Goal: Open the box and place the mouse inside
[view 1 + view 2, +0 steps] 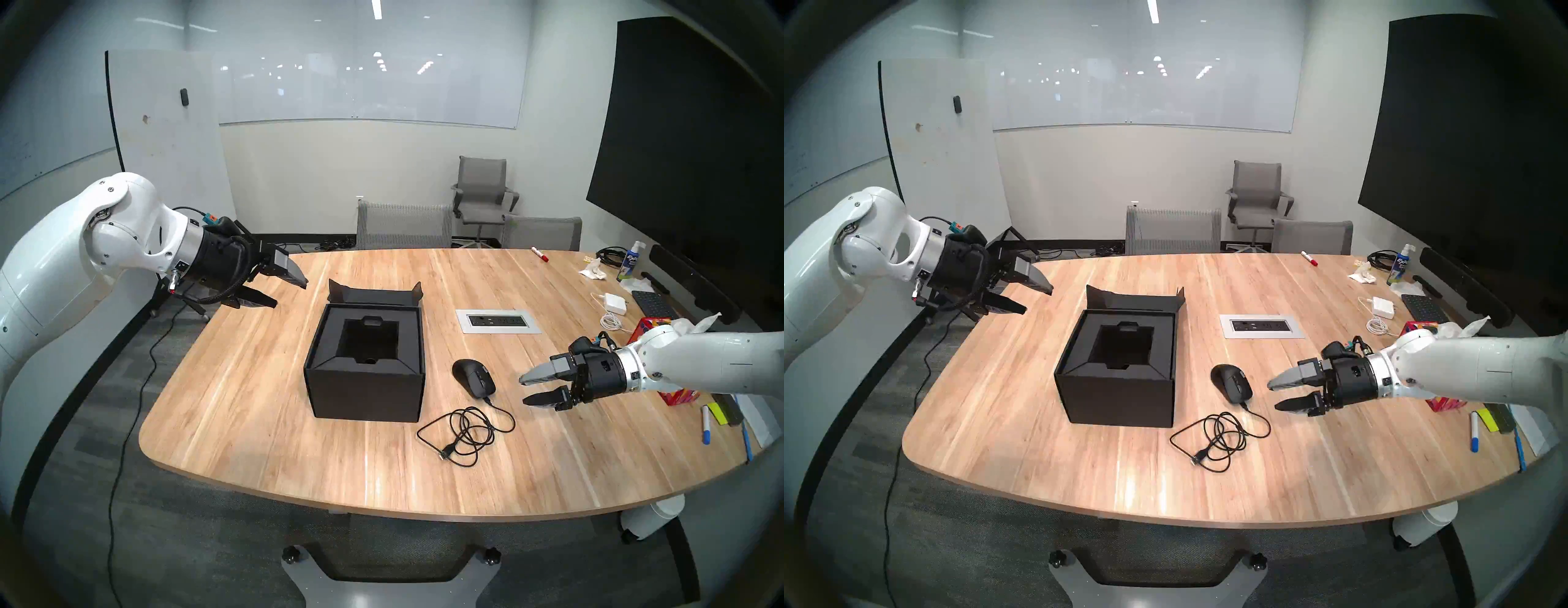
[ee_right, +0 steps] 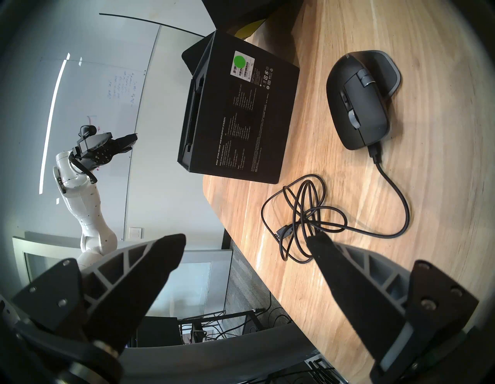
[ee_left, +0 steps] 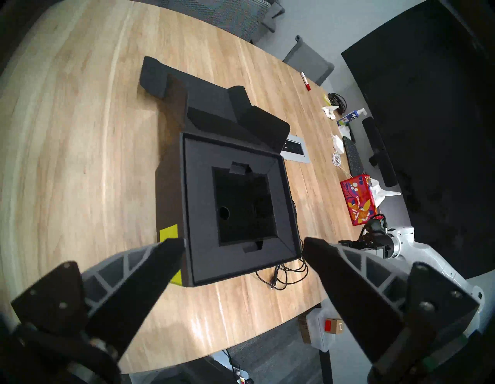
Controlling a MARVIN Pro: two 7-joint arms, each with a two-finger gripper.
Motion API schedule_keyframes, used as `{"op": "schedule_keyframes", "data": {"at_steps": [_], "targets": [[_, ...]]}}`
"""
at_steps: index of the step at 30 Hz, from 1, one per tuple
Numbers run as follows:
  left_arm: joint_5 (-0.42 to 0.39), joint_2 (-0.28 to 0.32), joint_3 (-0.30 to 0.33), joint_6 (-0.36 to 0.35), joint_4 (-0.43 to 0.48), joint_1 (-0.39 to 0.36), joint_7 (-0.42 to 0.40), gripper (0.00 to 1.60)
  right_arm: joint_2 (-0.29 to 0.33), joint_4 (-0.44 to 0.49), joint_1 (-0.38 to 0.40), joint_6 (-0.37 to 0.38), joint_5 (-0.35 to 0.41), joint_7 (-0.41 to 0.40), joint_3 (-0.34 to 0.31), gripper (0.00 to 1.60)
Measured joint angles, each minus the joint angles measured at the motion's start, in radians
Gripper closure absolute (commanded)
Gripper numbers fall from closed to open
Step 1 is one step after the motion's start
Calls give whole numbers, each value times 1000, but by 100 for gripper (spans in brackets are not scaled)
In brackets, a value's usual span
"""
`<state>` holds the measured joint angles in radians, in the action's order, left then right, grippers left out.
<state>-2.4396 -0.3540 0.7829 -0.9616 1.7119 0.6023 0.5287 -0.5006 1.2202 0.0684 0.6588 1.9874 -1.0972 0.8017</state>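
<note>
The black box (image 1: 365, 367) stood open near the middle of the wooden counter (image 1: 297, 467), its flap lid (image 1: 375, 294) folded back on the far side and the black foam insert (image 1: 368, 336) with its empty square well exposed. The black wired mouse (image 1: 474, 377) lay on the counter just to the box's right, apart from it, with its thin cable (image 1: 464, 429) coiled loosely in front. The left claw (image 1: 290, 292) hung above the counter's left edge, well clear of the box, fingers spread wide and empty. The right claw (image 1: 525, 389) hovered just right of the mouse, pointing toward it, jaws likewise wide apart and gripping nothing. From the left wrist, a yellow-green sticky note (image 3: 168, 232) showed on the box's side. A red floral tissue box (image 3: 359, 199) and a white charger (image 1: 615, 303) sat at the counter's right end.
</note>
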Motion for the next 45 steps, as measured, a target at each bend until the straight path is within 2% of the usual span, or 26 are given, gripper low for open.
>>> {"op": "schedule_keyframes", "data": {"at_steps": [23,45], "targets": [[410,5,-41,0,-99,-17,-367,0,0,0,0,0,0,0,0,0],[752,10,-92,-1,-145,-48,-736,0,0,0,-1,0,0,0,0,0]]}}
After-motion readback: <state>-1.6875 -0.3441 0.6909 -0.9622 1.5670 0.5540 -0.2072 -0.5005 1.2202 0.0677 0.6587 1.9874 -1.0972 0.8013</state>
